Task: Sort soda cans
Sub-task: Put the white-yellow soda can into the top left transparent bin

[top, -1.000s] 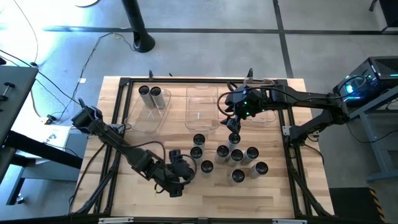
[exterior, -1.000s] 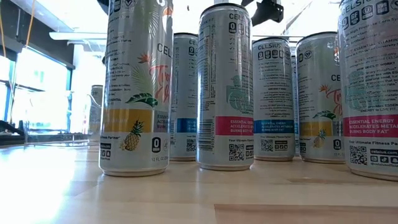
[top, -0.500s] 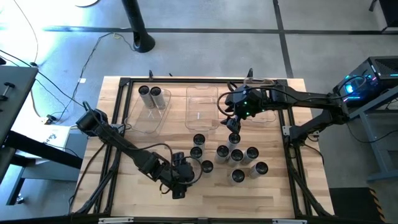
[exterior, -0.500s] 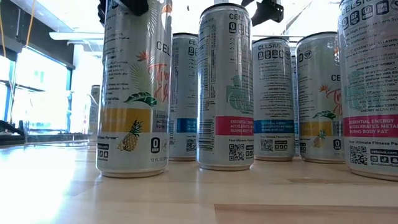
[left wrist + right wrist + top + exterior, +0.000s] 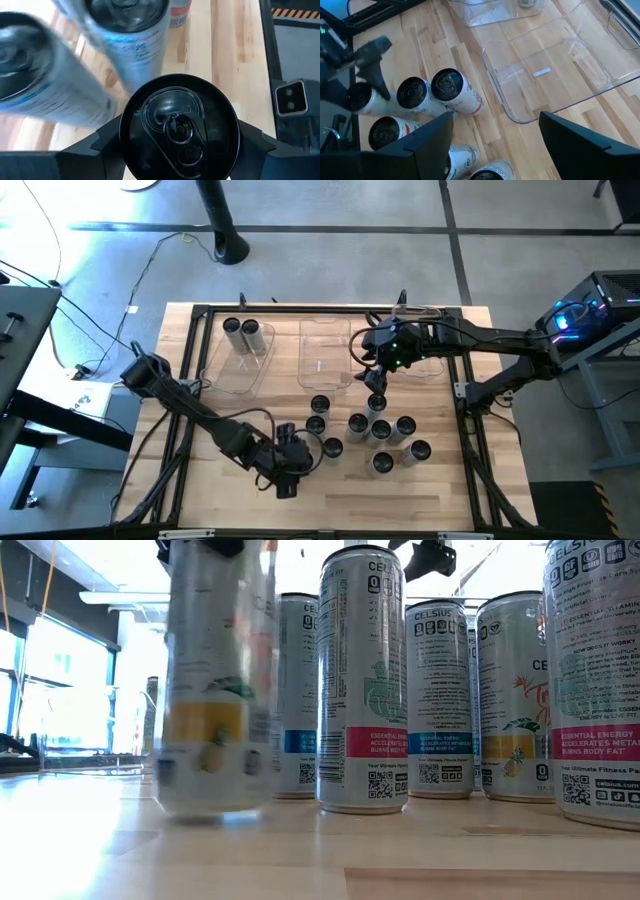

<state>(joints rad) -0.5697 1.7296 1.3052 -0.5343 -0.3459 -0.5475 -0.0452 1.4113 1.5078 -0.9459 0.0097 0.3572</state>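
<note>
The left gripper (image 5: 175, 150) has just closed on the pineapple can (image 5: 215, 690) at the cluster's eight o'clock edge — it now blurs, apparently lifting. The right gripper (image 5: 378, 377) hangs open, empty, above the remaining cans (image 5: 380, 430) — sorting continues.

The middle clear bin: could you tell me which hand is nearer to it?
Right. The right hand hovers beside the middle clear bin; the left hand grips a can well in front.
</note>
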